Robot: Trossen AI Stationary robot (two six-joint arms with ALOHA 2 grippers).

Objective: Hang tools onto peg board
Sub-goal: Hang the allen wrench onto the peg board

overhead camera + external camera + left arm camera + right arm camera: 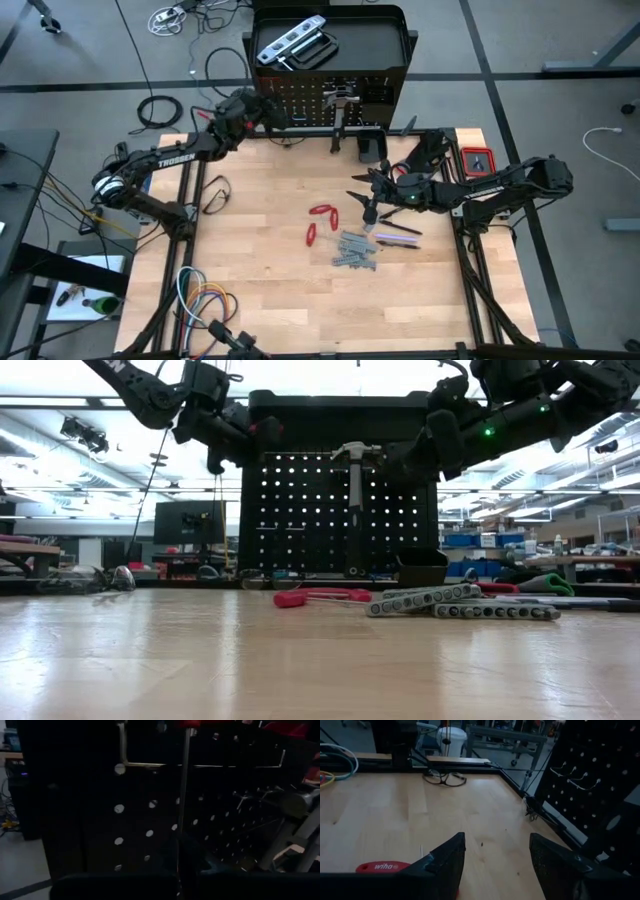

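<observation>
The black peg board (330, 95) stands at the table's far edge with a steel hammer (355, 460) hanging on it. My left gripper (268, 112) is level at the board's left part, high above the table. It is shut on a thin screwdriver (182, 795) with a red handle. A bare metal hook (122, 750) sticks out of the board just beside it. My right gripper (370, 208) hovers open over the table's middle right. Nothing is between its fingers (445, 857). Red-handled hex keys, grey bars with rows of holes and dark screwdrivers (398, 236) lie flat on the wood below it. My left gripper pinches the screwdriver's thin metal shaft (181, 855) between its two shut fingers. The gripper comes in level from the table's left side toward the peg board. The shaft runs on past the fingertips to the red handle (265, 428), which is close against the board. The tool is lifted clear of the table.
A silver level and a black C-clamp (295, 45) lie in the tray on top of the stand. A small black box (372, 146) stands at the board's foot, a red case (477, 158) at the far right. Coiled coloured cables (200, 300) lie near left, glasses (445, 779) far left.
</observation>
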